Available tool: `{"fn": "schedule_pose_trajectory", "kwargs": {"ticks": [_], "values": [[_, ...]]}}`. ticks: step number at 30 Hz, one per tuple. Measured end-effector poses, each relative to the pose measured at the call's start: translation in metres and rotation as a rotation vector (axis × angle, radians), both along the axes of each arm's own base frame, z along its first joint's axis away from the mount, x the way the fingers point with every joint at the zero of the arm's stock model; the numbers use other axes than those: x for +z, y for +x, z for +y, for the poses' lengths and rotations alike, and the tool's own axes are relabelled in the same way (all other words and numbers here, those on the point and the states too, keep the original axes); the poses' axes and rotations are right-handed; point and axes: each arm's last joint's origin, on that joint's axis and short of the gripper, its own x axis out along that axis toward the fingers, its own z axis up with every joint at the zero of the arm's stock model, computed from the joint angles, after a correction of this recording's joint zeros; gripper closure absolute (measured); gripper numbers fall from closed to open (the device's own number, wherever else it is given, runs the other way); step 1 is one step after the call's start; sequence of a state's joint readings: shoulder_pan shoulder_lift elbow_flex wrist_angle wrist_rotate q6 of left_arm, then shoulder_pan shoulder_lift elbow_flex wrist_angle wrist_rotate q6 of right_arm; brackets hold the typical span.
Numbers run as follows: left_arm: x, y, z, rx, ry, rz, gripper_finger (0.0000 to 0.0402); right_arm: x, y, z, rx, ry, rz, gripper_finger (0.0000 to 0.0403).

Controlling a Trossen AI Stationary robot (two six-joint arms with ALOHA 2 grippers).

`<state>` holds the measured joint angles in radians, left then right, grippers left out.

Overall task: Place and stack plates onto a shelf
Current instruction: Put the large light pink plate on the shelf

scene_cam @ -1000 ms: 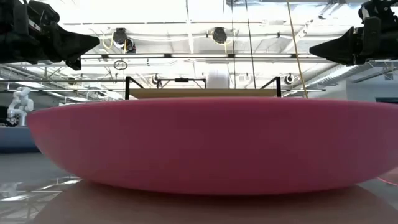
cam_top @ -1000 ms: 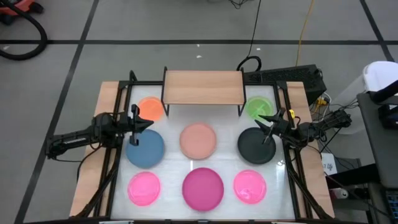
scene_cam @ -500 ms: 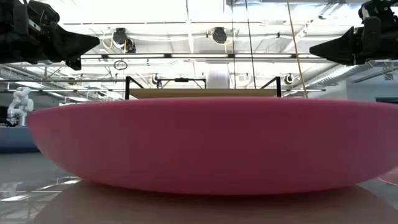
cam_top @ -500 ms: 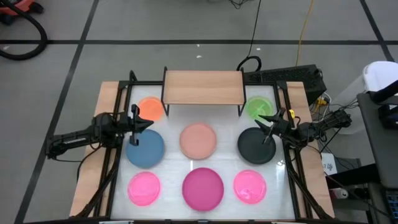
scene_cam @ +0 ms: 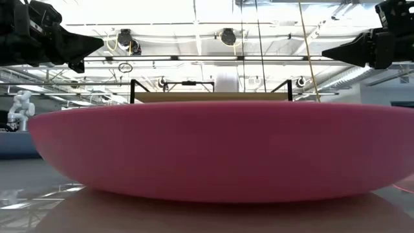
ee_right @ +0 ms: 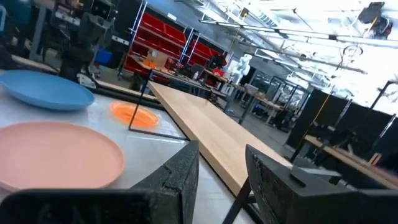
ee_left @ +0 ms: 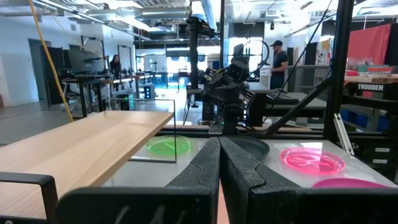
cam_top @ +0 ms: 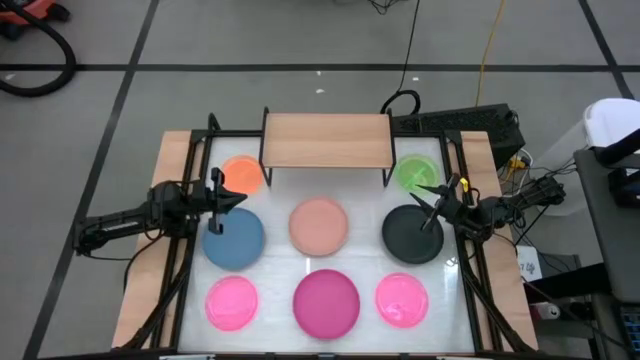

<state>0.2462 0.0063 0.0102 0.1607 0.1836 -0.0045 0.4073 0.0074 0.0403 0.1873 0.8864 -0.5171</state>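
Shelf point(cam_top: 326, 140) bare; all plates on table in front of it. Left gripper point(cam_top: 226, 194) pressed together, over blue plate point(cam_top: 234, 238). Right gripper point(cam_top: 425, 196) parted, empty, above black plate point(cam_top: 413, 234). Advice: pinch rim, lift level.

Magenta plate point(scene_cam: 213, 152) filled the low view, right edge cut off, hid the table, shelf point(scene_cam: 210, 97) mostly blocked

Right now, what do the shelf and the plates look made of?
Shelf: top looks like light wood or wood laminate, with pale grain and a matte face; legs look like thin black metal. Magenta plate and salmon plate: probably plastic, given their uniform saturated colour and smooth, slightly glossy surface. No closer tell.
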Motion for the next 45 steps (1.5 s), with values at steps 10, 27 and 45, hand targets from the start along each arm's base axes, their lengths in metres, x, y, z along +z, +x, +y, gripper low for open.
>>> {"fn": "schedule_pose_trajectory", "kwargs": {"ticks": [10, 27, 45], "values": [[0.000, 0.000, 0.000, 0.000, 0.000, 0.000, 0.0392, 0.001, 0.000, 0.000, 0.054, 0.411, -0.224, 0.0289], [0.000, 0.000, 0.000, 0.000, 0.000, 0.000, 0.0392, 0.016, -0.004, -0.002, 0.083, 0.488, -0.402, 0.0289], [0.000, 0.000, 0.000, 0.000, 0.000, 0.000, 0.0392, 0.026, 0.017, 0.010, 0.162, 0.446, -0.214, 0.0289]]}}
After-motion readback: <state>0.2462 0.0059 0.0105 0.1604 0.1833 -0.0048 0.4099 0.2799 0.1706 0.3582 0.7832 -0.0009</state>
